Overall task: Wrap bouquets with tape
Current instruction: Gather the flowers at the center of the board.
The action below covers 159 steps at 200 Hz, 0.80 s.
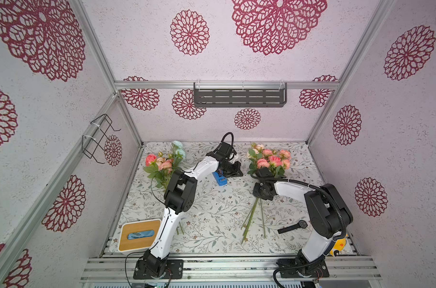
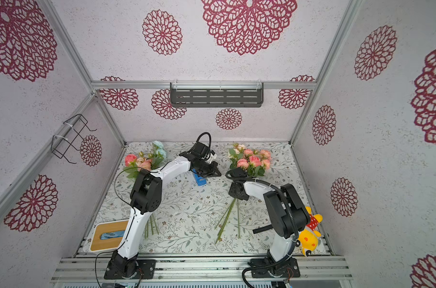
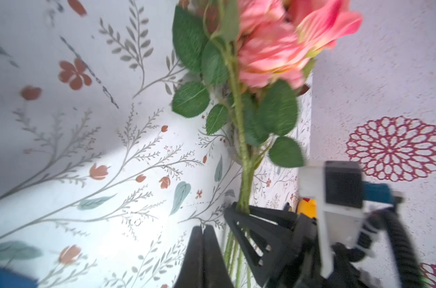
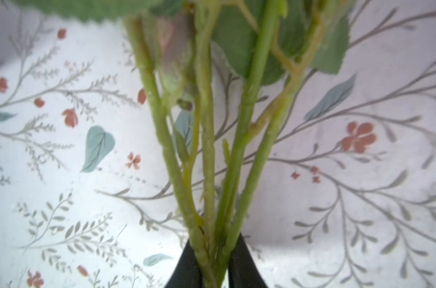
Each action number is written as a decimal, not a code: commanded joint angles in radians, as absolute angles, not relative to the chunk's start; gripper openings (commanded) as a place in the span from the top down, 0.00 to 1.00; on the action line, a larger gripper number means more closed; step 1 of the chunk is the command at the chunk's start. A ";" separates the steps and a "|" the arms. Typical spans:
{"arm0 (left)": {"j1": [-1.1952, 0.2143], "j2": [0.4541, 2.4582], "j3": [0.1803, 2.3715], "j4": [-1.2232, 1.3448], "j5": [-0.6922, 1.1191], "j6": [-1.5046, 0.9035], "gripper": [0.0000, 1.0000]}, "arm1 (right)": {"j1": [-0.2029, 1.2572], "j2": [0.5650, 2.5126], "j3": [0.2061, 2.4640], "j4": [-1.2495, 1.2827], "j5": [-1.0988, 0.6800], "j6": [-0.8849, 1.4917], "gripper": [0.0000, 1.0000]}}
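Two bouquets lie on the flower-print table. One bouquet (image 1: 269,159) (image 2: 251,160) of pink and peach blooms is at the back right. My right gripper (image 1: 260,195) (image 2: 238,194) (image 4: 213,249) is part open around its bunched green stems (image 4: 207,174). The other bouquet (image 1: 164,162) (image 2: 143,159), with a pale blue bloom, lies at the back left under my left arm. The blue tape dispenser (image 1: 219,179) (image 2: 199,180) sits mid-table. My left gripper (image 1: 239,172) (image 3: 203,227) hovers just beyond it, shut with nothing visible between its fingers, close to the bunched stems.
A tissue box (image 1: 139,235) with a wooden lid stands at the front left. A black wristwatch (image 1: 293,227) lies front right, next to a yellow plush toy (image 2: 309,237). A dark shelf (image 1: 239,96) hangs on the back wall and a wire rack (image 1: 99,139) on the left wall.
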State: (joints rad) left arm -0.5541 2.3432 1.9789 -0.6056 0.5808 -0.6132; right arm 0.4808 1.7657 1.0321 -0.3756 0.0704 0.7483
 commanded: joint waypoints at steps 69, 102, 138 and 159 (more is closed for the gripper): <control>-0.584 2.267 1.930 -0.655 0.511 -0.552 0.95 | 0.534 1.837 1.146 -0.484 -0.110 0.830 0.54; -0.591 2.273 1.945 -0.676 0.481 -0.557 0.68 | 0.532 1.772 1.144 -0.505 -0.088 0.809 0.33; -0.617 2.291 1.991 -0.723 0.440 -0.542 0.28 | 0.488 1.610 1.096 -0.531 -0.042 0.769 0.28; -0.638 2.319 2.022 -0.739 0.432 -0.514 0.15 | 0.436 1.487 1.035 -0.541 -0.001 0.753 0.29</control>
State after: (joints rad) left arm -0.6079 2.2856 1.9789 -0.7059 0.4568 -0.5594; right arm 0.4915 1.6421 1.0752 -0.4931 -0.0715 0.7872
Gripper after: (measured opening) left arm 0.803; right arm 0.712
